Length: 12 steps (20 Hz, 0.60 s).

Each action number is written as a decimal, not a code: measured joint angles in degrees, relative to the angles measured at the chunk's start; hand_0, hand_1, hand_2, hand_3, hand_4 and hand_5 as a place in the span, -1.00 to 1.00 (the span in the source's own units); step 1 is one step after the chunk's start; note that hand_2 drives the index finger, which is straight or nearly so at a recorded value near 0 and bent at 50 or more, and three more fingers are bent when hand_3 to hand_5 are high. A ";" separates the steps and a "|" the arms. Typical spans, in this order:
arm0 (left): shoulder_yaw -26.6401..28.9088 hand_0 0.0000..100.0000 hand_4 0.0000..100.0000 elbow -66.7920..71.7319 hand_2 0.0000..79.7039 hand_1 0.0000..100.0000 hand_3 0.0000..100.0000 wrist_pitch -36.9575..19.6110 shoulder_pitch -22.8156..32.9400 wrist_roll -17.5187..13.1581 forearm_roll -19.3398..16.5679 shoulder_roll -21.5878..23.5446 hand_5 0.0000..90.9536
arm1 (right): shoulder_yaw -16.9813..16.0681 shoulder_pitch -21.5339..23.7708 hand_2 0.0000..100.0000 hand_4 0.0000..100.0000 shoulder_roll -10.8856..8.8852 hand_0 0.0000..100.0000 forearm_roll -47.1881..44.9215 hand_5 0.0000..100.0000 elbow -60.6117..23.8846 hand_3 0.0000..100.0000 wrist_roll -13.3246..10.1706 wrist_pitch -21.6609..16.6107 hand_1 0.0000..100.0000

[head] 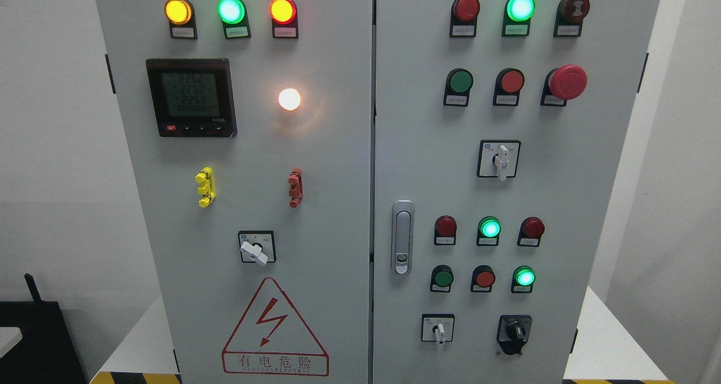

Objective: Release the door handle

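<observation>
Door handle [401, 236] flush and upright at the left edge of the right cabinet door [507, 192], just beside the seam, with nothing touching it. Neither robot hand in view, so no telling fingers apart or together. Release judged done; next calls only for keeping both arms clear. Around it: lit green lamp [489, 227], rotary switch [500, 159], red mushroom button [568, 81], warning triangle [274, 330].

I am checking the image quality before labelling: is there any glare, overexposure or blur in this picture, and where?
Head view: the white lamp on the left door is blown out and casts a warm halo on the panel; the lit green lamps, such as the upper right one, have washed-out centres; the meter display is dim, its digits hard to read; the door handle is sharp; neither hand is visible.
</observation>
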 measured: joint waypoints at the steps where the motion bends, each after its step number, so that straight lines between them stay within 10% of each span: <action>1: -0.05 -0.76 -1.00 0.00 -1.00 -0.22 -1.00 0.00 0.00 0.00 0.00 0.00 -1.00 | 0.04 -0.03 -1.00 -1.00 0.00 -0.07 -0.01 -1.00 0.00 -0.94 0.00 0.00 -0.79; 12: -0.03 -0.76 -1.00 0.00 -1.00 -0.22 -1.00 0.00 0.00 0.00 0.00 0.00 -1.00 | 0.30 -0.78 -1.00 -1.00 -0.08 -0.06 -0.06 -1.00 0.00 -0.95 0.09 0.23 -0.80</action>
